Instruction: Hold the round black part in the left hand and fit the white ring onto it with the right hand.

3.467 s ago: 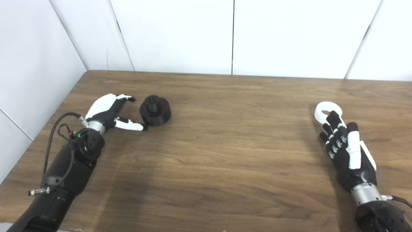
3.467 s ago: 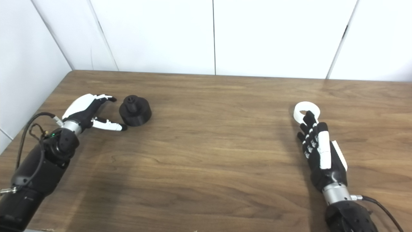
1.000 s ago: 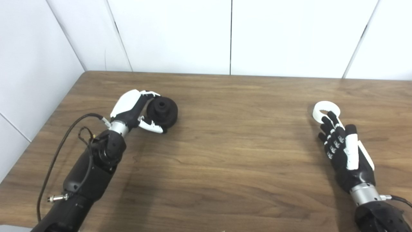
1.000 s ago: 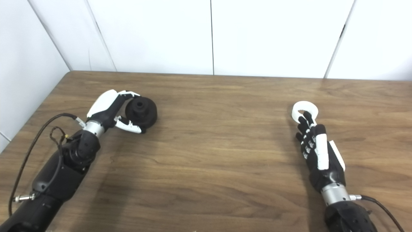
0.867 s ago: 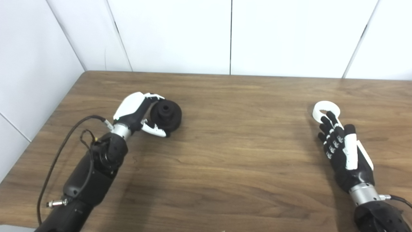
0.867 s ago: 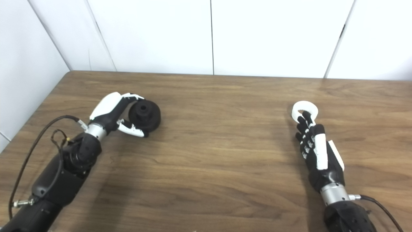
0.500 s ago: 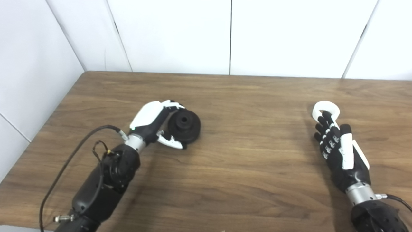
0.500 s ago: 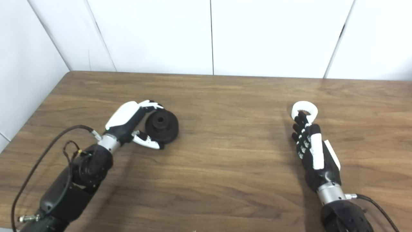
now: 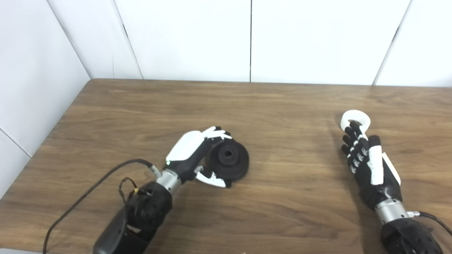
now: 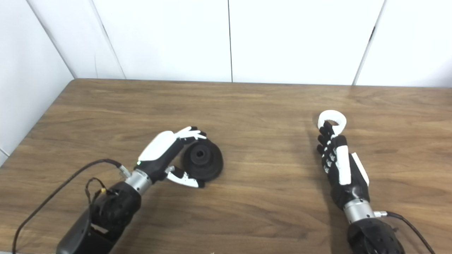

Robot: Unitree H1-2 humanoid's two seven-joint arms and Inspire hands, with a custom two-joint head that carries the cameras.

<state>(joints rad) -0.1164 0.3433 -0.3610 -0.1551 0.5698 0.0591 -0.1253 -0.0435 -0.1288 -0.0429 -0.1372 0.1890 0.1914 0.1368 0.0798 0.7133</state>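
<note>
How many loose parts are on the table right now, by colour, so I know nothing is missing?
Black: 1, the round black part, gripped in the left hand.
White: 1, the white ring, on the table at the fingertips of the right hand.
Total: 2

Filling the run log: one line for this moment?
left hand: shut on round black part | right hand: open, fingertips at white ring | ring: not fitted
</note>
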